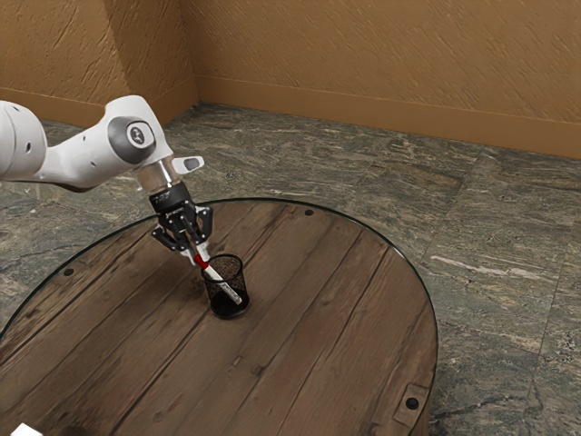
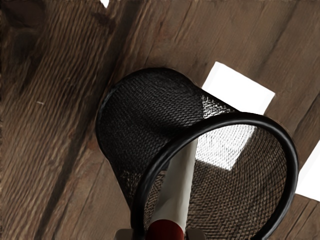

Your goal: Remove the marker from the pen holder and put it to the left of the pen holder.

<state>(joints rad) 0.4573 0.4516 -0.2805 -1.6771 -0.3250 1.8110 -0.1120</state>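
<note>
We had our gripper [image 1: 198, 254] closed narrow on the marker [image 1: 225, 283], one finger per side at its red end, just above the pen holder [image 1: 229, 310]. The marker leaned at an angle, red end up w/ us, white body running down thru the rim, so most of its length was inside the mesh, i.e. not out yet. The pen holder stood upright on the round wooden table [image 1: 336, 318], black mesh, open top. Wrist cam had the red end b/w our fingertips & the white body going down into the mesh. Also noted: a white object [image 1: 25, 431] at the table's near edge, ext. view's lower left, plus a bright white patch [image 2: 242, 90] by the pen holder, type unclear.
</note>
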